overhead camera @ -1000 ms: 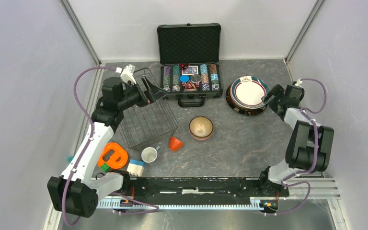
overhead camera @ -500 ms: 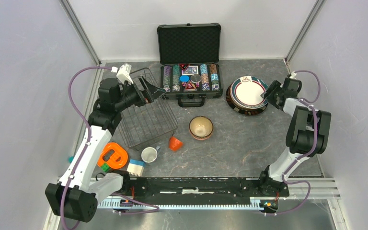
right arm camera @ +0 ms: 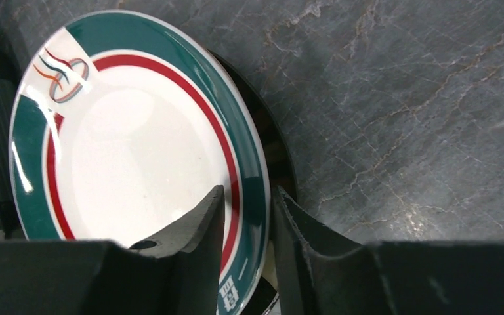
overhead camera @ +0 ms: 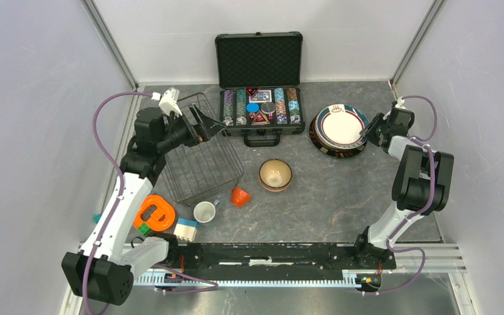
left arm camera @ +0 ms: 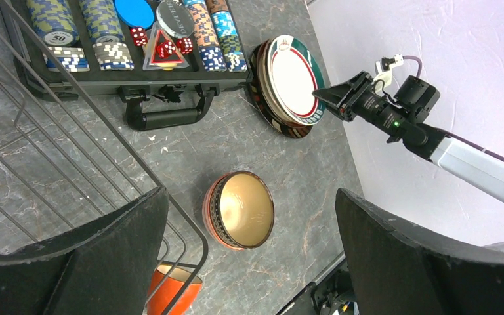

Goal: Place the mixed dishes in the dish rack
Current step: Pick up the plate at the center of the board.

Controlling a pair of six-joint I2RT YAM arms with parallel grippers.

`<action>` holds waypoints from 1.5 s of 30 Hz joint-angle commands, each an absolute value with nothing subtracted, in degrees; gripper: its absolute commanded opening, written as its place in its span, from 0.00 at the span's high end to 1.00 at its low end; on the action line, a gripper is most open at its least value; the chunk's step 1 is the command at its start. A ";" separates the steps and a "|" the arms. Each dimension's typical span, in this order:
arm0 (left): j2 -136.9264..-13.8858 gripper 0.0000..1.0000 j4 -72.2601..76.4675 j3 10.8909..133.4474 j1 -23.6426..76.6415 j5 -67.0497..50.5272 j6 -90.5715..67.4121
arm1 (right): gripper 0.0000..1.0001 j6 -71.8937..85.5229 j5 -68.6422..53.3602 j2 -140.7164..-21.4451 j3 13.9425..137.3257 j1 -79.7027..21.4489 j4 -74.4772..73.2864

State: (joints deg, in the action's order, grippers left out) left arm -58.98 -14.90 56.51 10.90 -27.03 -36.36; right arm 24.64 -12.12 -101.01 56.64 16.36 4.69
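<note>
A stack of plates (overhead camera: 338, 128) lies at the back right, topped by a white plate with a teal and red rim (right arm camera: 125, 151). My right gripper (overhead camera: 369, 133) (right arm camera: 249, 197) is closing on that top plate's right rim, one finger over it and one under. A tan bowl (overhead camera: 275, 174) (left arm camera: 243, 210) stands mid-table, with an orange cup (overhead camera: 239, 196) (left arm camera: 170, 292) and a white cup (overhead camera: 205, 212) to its left. The black wire dish rack (overhead camera: 200, 164) (left arm camera: 52, 164) holds nothing. Above its far side hangs my left gripper (overhead camera: 203, 125) (left arm camera: 249, 197), open wide with nothing in it.
An open black case of poker chips (overhead camera: 259, 98) stands at the back centre. An orange ring toy (overhead camera: 154, 213) and a white-and-blue block (overhead camera: 186, 229) lie near the front left. Grey walls close in both sides.
My right gripper reached to the plate stack's right edge and its jaws narrowed onto the top plate's rim. The left arm shifted slightly and then held still, open.
</note>
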 commanded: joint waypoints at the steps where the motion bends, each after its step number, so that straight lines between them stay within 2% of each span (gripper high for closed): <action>1: -57.79 0.00 -15.02 56.69 10.99 -26.32 -34.05 | 0.70 21.41 -9.70 -98.60 55.54 16.44 5.21; 2: -57.84 0.00 -15.03 56.65 10.96 -26.22 -34.08 | 0.79 20.56 -8.98 -98.08 55.47 16.44 4.75; 4: -57.97 0.00 -15.12 56.60 10.98 -26.11 -34.14 | 0.89 18.94 -6.81 -97.00 55.39 16.44 3.45; 5: -58.08 0.00 -15.12 56.60 10.97 -26.06 -34.17 | 0.99 18.34 -5.64 -96.56 55.14 16.44 2.94; 6: -58.17 0.00 -15.19 56.60 10.96 -26.12 -34.15 | 1.00 17.73 -4.72 -96.21 54.97 16.44 2.52; 17: -58.93 0.00 -15.03 56.60 10.98 -26.19 -34.54 | 1.00 15.62 -1.13 -91.78 52.67 16.47 0.70; 22: -59.04 0.00 -15.12 56.60 10.96 -26.35 -34.65 | 1.00 15.77 -6.41 -90.08 52.75 16.73 1.02; 30: -58.68 0.00 -15.23 57.27 10.30 -23.66 -36.84 | 1.00 18.75 -5.95 -79.73 46.61 16.71 11.20; 40: -59.10 0.00 -6.12 52.57 6.45 -26.06 -48.66 | 1.00 15.05 -8.96 -69.42 41.72 16.65 20.59; 45: -57.99 0.00 5.08 46.76 0.62 -31.98 -59.12 | 1.00 14.40 -12.02 -65.72 38.92 16.40 25.92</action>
